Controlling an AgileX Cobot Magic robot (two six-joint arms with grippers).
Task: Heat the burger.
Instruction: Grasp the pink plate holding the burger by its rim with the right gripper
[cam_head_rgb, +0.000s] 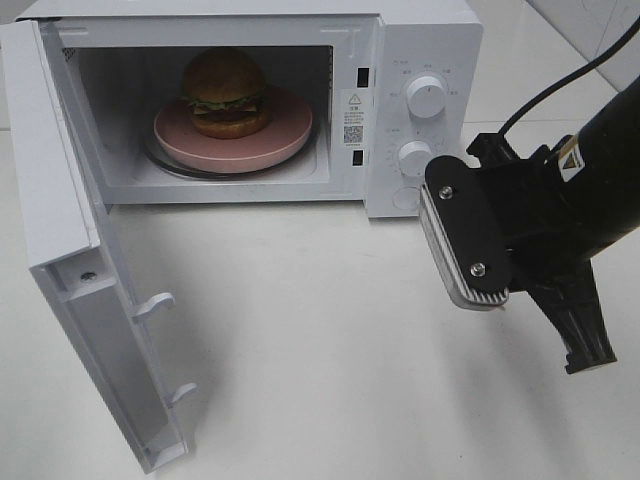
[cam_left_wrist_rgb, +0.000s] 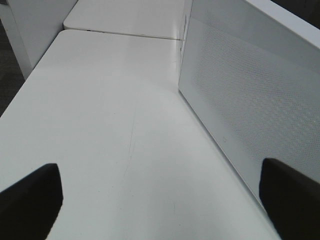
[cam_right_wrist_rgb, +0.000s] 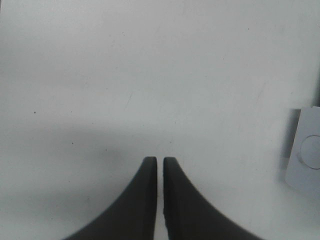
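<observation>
Standing at the front edge of the desk, I have the microwave door nearest me, swung wide open toward the front-left corner with its latch hooks showing. Over by the right edge hangs the right gripper, pointing down at bare desk with its fingers drawn almost together and nothing between them. The left gripper is spread wide and empty, high over the desk and just beside a perforated white panel, which I take for the door's outer face. Farther back, inside the microwave, the burger sits on a pink plate, roughly centred in the cavity and clear of the opening. So loading looks done, and shutting the door seems next. I'd push flat against the outer face near the free edge, following its swing until the hooks catch, without shoving the whole oven back. Only then does the lower knob want turning.
</observation>
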